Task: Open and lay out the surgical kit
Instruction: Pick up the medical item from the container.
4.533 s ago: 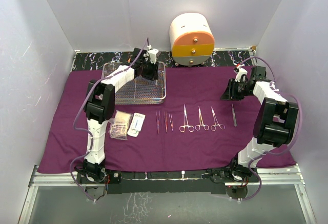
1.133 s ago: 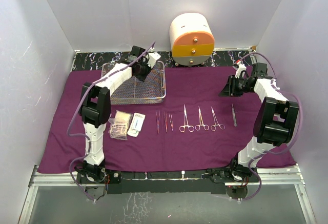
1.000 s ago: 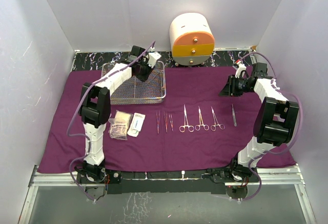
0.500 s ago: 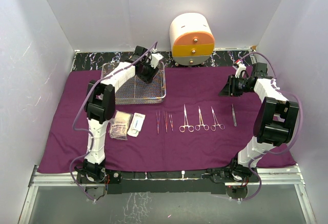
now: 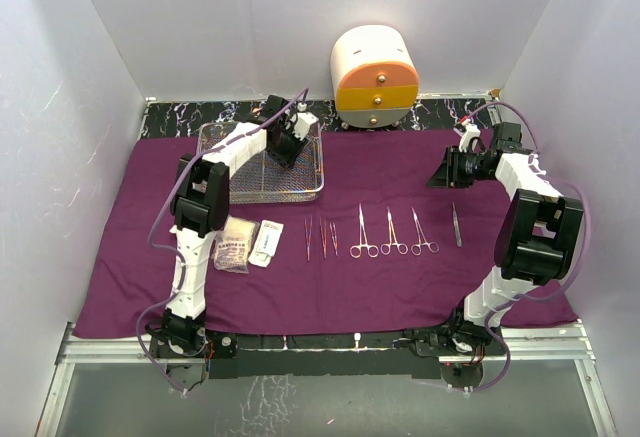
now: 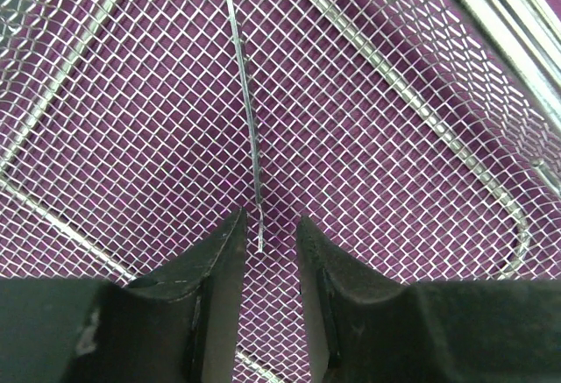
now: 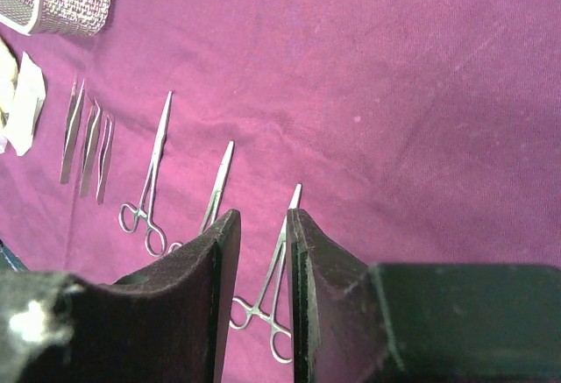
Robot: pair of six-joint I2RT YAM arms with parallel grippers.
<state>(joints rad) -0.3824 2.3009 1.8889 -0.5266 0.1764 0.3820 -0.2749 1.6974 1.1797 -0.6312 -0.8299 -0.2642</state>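
Note:
The purple cloth (image 5: 380, 287) is spread over the table. The silver wire-mesh tray (image 5: 322, 172) stands at its back left. My left gripper (image 5: 285, 147) is down inside the tray. In the left wrist view it (image 6: 266, 230) is open, with the tip of a thin metal instrument (image 6: 248, 111) lying on the mesh (image 6: 394, 138) between its fingers, not clamped. Three ring-handled forceps (image 5: 392, 233) lie in a row mid-cloth, tweezers (image 5: 456, 225) to their right. My right gripper (image 5: 443, 175) hovers above the cloth at the back right; it (image 7: 260, 221) is open and empty above a forceps (image 7: 276, 287).
Three thin instruments (image 5: 321, 238) lie left of the forceps. A flat packet (image 5: 266, 242) and a gauze wad (image 5: 234, 244) lie in front of the tray. The white-and-orange drawer cabinet (image 5: 374, 77) stands at the back centre. White walls close in both sides.
My left gripper has shifted slightly right and nearer within the tray, and the left arm's elbow has swung right. The right arm has stayed still over the last second.

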